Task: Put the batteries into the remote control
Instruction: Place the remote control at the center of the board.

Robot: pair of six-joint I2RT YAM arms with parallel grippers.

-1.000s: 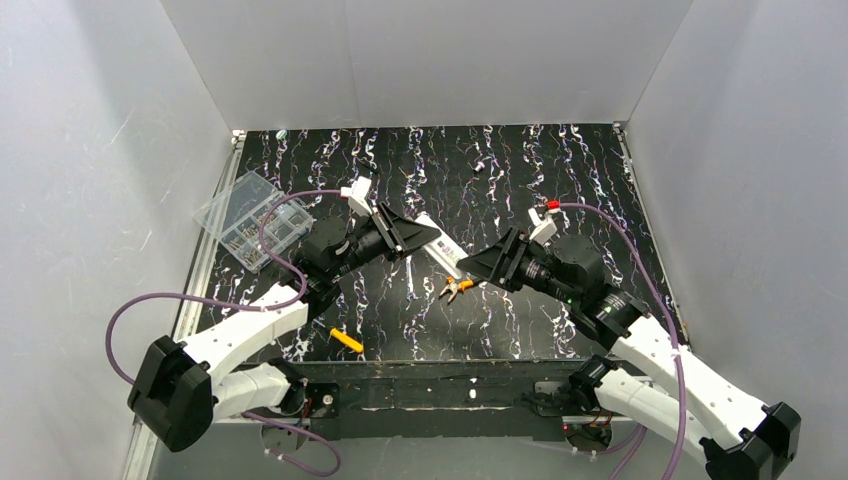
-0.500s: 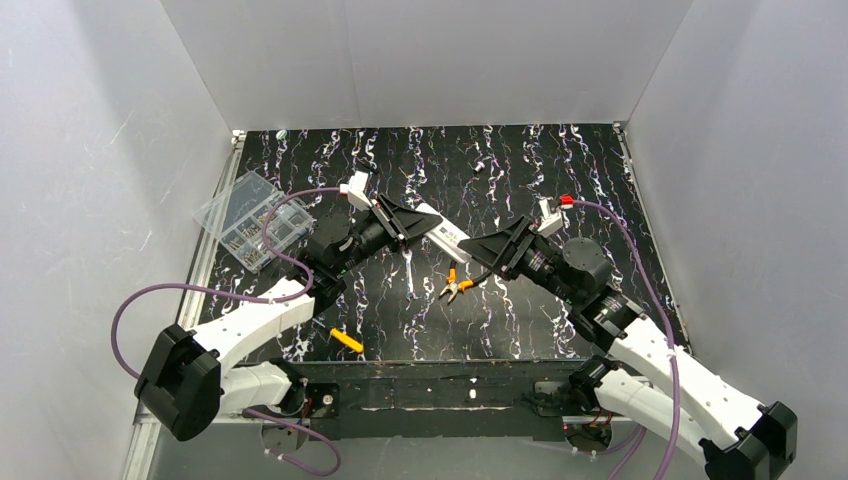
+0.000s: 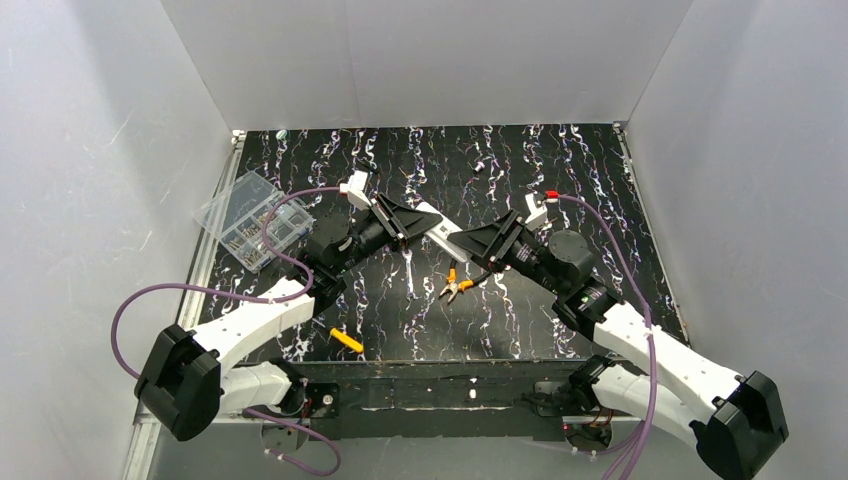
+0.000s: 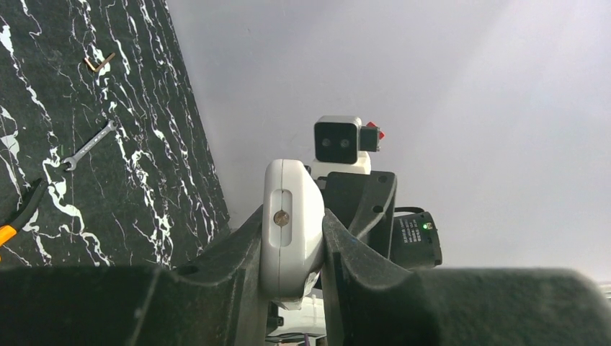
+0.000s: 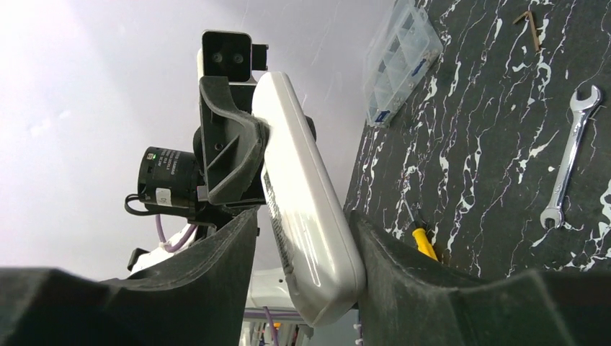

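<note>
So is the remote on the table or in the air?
Up in the air. The left tool clamps one end of the remote control above the table; the right tool straddles the other end.

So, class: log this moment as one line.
left gripper: shut on remote control | right gripper: open around its free end

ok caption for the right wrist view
remote control gripped by the left end effector, its end inside the right end effector
</note>
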